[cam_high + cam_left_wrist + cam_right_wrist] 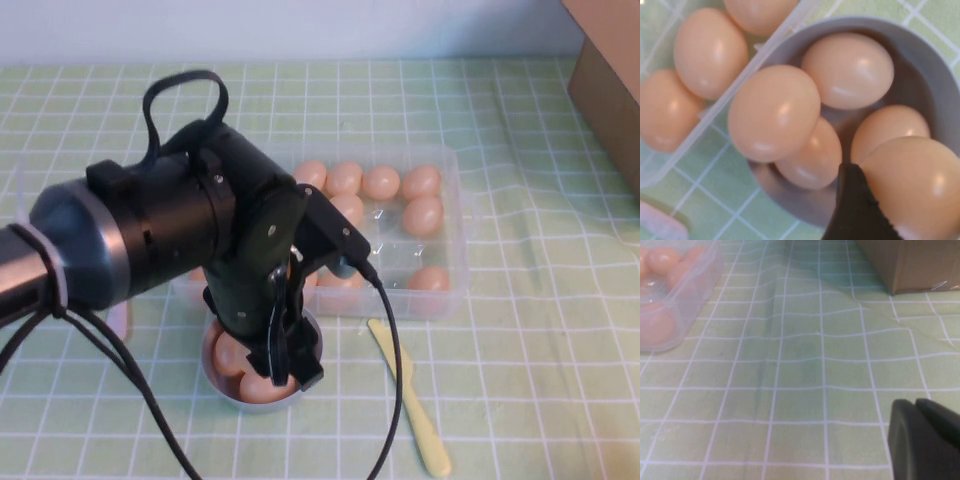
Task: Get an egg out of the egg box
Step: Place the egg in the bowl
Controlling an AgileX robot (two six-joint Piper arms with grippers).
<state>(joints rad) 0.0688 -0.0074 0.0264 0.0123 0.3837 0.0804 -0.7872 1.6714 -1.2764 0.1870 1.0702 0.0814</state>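
The left gripper (285,365) hangs over the small grey bowl (222,385) just in front of the egg box (452,215), one dark fingertip (855,210) against an egg (912,187), though I cannot tell whether its fingers are apart or clamped. The left wrist view shows five eggs in or just over the bowl; from above, about eight show in the box, others hidden by the arm. The right gripper (925,437) rests low over the green checked cloth (805,375), fingers together; a pale yellow knife (412,400) lies nearby, and no writing is readable.
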